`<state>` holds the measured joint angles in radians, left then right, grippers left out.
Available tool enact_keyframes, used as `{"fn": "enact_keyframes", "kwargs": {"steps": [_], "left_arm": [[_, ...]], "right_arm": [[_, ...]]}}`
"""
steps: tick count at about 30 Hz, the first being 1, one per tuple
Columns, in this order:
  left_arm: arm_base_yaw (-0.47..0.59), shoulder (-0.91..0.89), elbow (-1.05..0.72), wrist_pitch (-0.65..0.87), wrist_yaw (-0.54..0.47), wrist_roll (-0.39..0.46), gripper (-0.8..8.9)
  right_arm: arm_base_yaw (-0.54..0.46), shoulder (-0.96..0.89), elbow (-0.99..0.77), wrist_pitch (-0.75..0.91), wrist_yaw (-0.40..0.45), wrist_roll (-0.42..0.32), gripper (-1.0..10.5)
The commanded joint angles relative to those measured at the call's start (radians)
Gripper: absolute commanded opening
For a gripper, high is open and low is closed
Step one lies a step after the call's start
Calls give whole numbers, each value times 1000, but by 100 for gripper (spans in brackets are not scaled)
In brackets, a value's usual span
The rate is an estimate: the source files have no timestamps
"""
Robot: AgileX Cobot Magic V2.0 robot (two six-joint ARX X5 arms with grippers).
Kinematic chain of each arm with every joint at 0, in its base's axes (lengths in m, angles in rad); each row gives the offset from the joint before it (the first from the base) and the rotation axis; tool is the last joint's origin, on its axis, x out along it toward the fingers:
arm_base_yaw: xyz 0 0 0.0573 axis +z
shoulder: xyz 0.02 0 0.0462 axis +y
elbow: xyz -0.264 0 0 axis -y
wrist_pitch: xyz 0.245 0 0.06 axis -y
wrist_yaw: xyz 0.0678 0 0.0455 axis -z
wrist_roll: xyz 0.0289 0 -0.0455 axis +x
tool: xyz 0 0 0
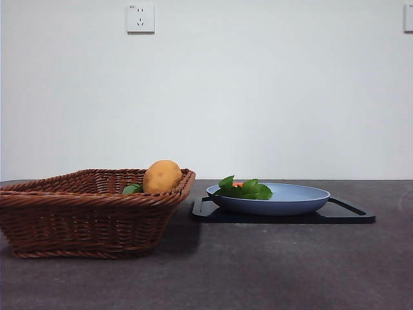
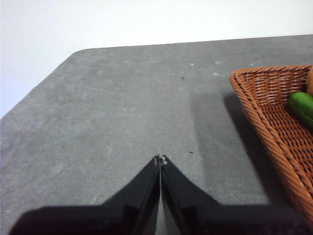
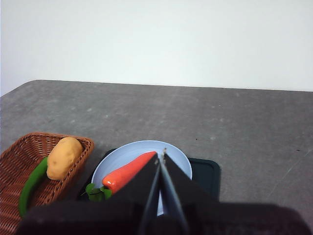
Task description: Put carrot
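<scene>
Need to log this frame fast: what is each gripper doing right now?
Left gripper: shut, holding nothing, over bare table beside the basket.
Right gripper: shut, holding nothing, high above the table, short of the plate.

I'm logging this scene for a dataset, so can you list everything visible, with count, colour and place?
carrot: one, orange-red with green leaves, lying in the plate.
plate: one, light blue, on the tray.
tray: one, black, on the table beside the basket.
basket: one, brown wicker, on the table.
potato: one, yellow-orange, in the basket.
green vegetable: one, long, green, in the basket next to the potato.
table: one, dark grey.
wall sockets: two, white, on the wall.
left gripper: black, jaws shut, over bare table beside the basket.
right gripper: black, jaws shut, short of the plate.
</scene>
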<state>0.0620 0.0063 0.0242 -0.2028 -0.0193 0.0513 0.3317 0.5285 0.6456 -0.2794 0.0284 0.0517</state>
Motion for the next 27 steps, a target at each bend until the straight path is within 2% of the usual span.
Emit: {"fn": "enact_keyframes", "kwargs": {"steps": [1, 3, 7, 10, 16, 21, 27], "left_arm": [[3, -4, -6, 1, -2, -6, 8], [3, -4, -6, 1, -2, -6, 8], [3, -4, -6, 1, -2, -6, 8], [3, -4, -6, 0, -2, -6, 8], [3, -4, -6, 0, -2, -6, 8], [3, -4, -6, 1, -2, -6, 8], [3, -4, -6, 1, -2, -6, 8]], "right_arm": [[3, 2, 8, 10, 5, -8, 4], [4, 0, 7, 4, 5, -13, 4], [-12, -74, 0, -10, 85, -141, 4], [-51, -160, -42, -16, 67, -183, 3], [-163, -341, -223, -12, -79, -132, 3], [-236, -413, -392, 27, -212, -106, 4], [-246, -437, -542, 116, -213, -82, 3]]}}
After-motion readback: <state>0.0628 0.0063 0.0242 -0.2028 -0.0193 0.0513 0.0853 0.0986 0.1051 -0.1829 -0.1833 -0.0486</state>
